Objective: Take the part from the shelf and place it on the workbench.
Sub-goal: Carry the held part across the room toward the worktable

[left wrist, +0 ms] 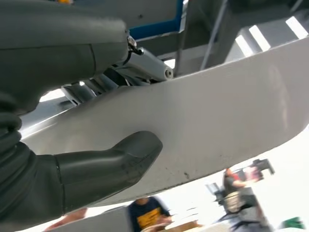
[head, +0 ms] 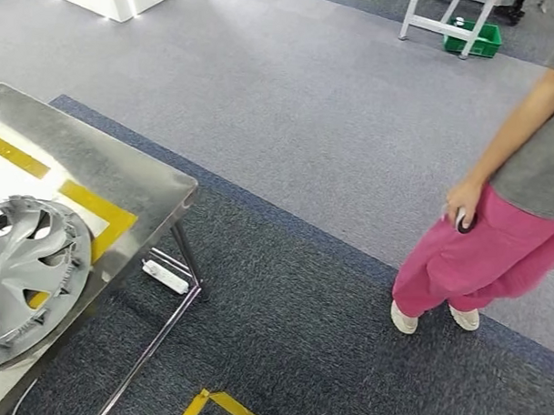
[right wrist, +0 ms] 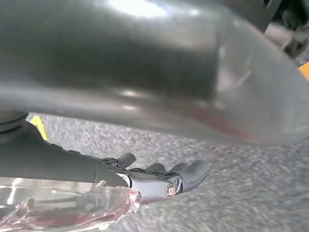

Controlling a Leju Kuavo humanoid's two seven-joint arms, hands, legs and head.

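Lying flat on the steel workbench (head: pixel 103 170), the hubcap (head: pixel 24 271) is looking light, thin and springy. At the left wrist, the left hand (left wrist: pixel 91 121) is pinching a smooth grey panel, thumb underneath. At the right wrist, the right hand (right wrist: pixel 153 179) is hanging above the carpet; grasp unclear.

The shiny steel workbench top (head: pixel 90 165) is partly taken up by a silver plastic wheel cover (head: pixel 24 271); bare metal is seen beyond it. A person in pink trousers (head: pixel 478 260) stands well apart on the carpet.
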